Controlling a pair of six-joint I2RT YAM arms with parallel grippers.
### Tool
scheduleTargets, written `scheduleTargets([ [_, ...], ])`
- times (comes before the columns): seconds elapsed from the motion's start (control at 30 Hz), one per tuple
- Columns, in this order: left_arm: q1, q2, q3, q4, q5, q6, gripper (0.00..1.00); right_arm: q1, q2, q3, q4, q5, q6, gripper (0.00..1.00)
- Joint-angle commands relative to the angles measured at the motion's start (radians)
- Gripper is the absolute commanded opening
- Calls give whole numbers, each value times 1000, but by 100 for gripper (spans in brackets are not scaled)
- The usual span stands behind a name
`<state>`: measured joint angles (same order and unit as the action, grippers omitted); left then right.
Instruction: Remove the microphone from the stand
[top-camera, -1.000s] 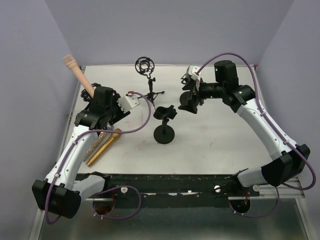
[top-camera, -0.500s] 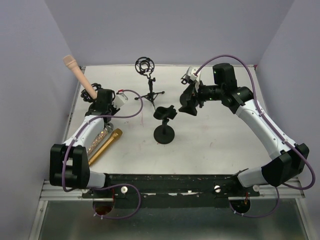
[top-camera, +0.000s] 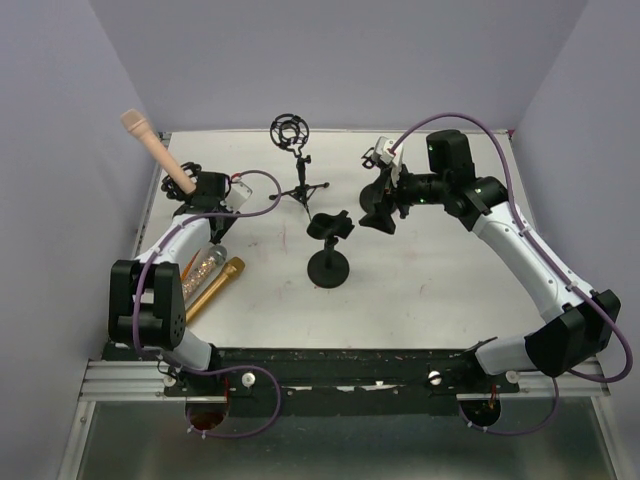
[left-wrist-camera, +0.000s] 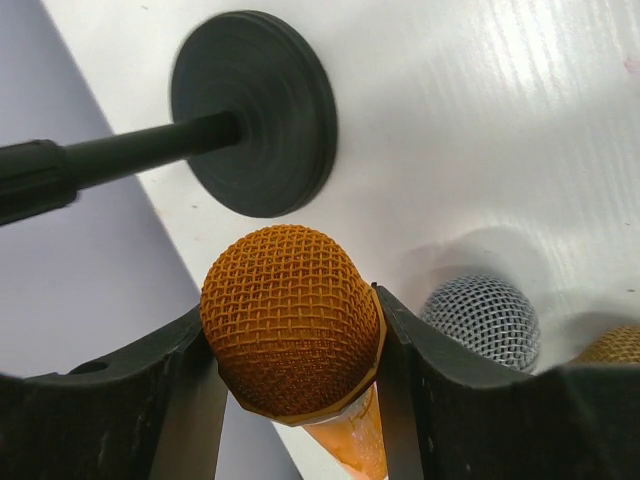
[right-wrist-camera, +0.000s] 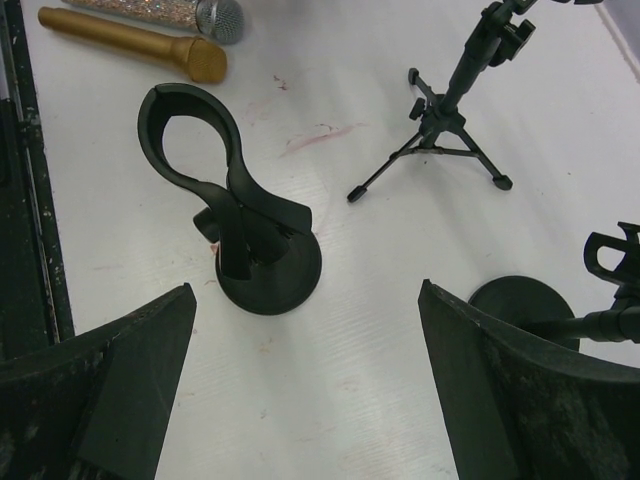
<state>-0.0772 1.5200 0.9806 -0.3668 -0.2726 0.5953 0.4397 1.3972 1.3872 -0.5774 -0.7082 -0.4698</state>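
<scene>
Grip is on the orange mic (top-camera: 160, 155), which is low beside the glitter mic in the left gripper (top-camera: 200, 190). That gripper's jaws stand about half closed, and the wrist view shows the orange mesh head wedged between the fingers (left-wrist-camera: 170, 400). Whether the mic sits in the clip of the stand (left-wrist-camera: 250, 110) beside it cannot be told.

The mic looks rigid, fairly light and head-heavy, with a smooth tapered body that could slip. The mesh would likely dent, so the body just under the head seems the safer hold.

The right gripper (top-camera: 380, 205) hangs wide open and empty.

Mics number four: the held one, a glitter mic (top-camera: 205, 268) and a gold mic (top-camera: 212, 288) lying side by side, and a peach one in the stand beside the held one. Stands number four: that one, a tripod (top-camera: 300, 188), a clip stand (top-camera: 328, 265) and another round base (right-wrist-camera: 520, 300) near the right gripper.
</scene>
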Motion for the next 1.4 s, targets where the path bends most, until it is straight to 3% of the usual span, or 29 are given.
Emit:
scheduleTargets([
  [0.0,10,20,10,-87,68,-69,40,2,-20,-13,2,23,11,100],
  [0.6,7,5,-43,-126,127,-92,64,2,-17,-30,13,12,5,100],
  [0.77,7,14,-30,-162,216,-101,69,2,-23,-36,17,13,7,100],
  [1.17,7,26,-20,-170,225,-115,69,2,-27,-40,24,9,7,100],
  [1.37,-2,-41,-17,-158,210,-111,66,4,-14,-17,-8,-19,-50,100],
])
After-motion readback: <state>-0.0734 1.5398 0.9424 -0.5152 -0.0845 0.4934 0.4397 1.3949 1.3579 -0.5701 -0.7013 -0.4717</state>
